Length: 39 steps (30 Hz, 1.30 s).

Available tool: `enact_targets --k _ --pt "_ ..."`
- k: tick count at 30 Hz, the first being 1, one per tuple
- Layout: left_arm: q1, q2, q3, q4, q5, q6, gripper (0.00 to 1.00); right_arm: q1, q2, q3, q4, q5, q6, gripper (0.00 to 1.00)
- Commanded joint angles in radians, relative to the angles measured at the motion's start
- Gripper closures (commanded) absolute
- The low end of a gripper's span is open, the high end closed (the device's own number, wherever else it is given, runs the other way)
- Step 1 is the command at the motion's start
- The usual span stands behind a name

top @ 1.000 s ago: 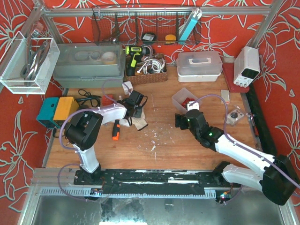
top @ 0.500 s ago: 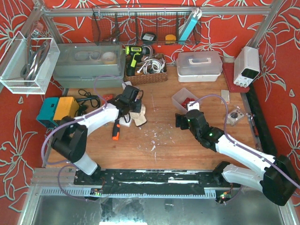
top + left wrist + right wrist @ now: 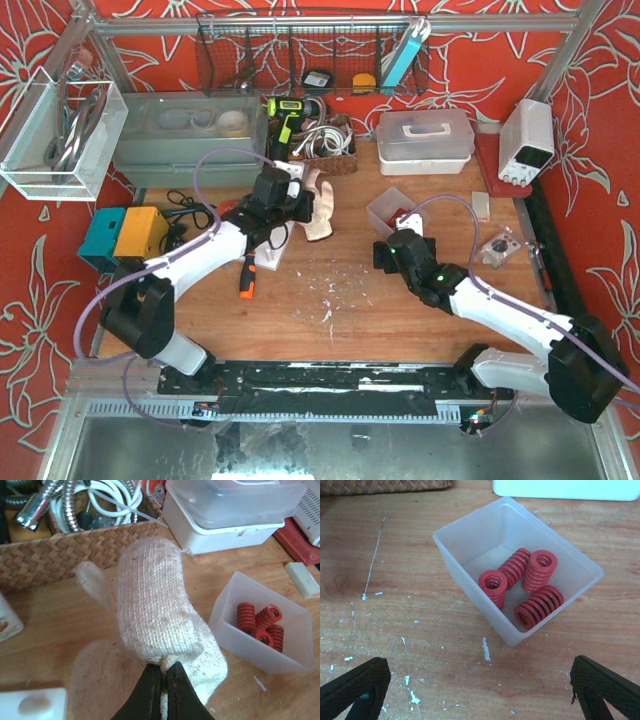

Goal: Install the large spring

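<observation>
Four red springs (image 3: pixel 539 572) lie in one clear bin (image 3: pixel 468 547) at frame centre; the right gripper (image 3: pixel 479 670) gapes wide below it. The left gripper (image 3: pixel 162 674) pinches one knit glove (image 3: pixel 152 610), lower middle.

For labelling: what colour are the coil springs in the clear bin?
Red coil springs, clearest in the right wrist view.

Four red springs (image 3: pixel 538 571) — all in one clear tub (image 3: pixel 465 545), frame centre; one knit glove (image 3: pixel 155 610); one wicker basket (image 3: pixel 75 550) — upper left.
</observation>
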Motion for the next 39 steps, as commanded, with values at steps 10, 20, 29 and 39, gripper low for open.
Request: enact_targets --k 10,20,29,39 --pt "-0.003 0.339 0.249 0.209 -0.031 -0.016 1.0 0.009 -0.081 -0.06 0.083 -0.091 -0.078 0.01" --pt "-0.003 0.539 0.414 0.178 -0.165 0.037 0.74 0.009 -0.079 -0.07 0.101 -0.087 -0.091 0.02" --pt "-0.003 0.515 0.395 0.087 -0.199 0.051 0.29 0.01 -0.071 -0.069 0.102 -0.083 -0.093 0.02" --pt "-0.004 0.244 0.148 -0.011 -0.214 0.003 0.22 0.01 -0.078 -0.07 0.101 -0.076 -0.092 0.02"
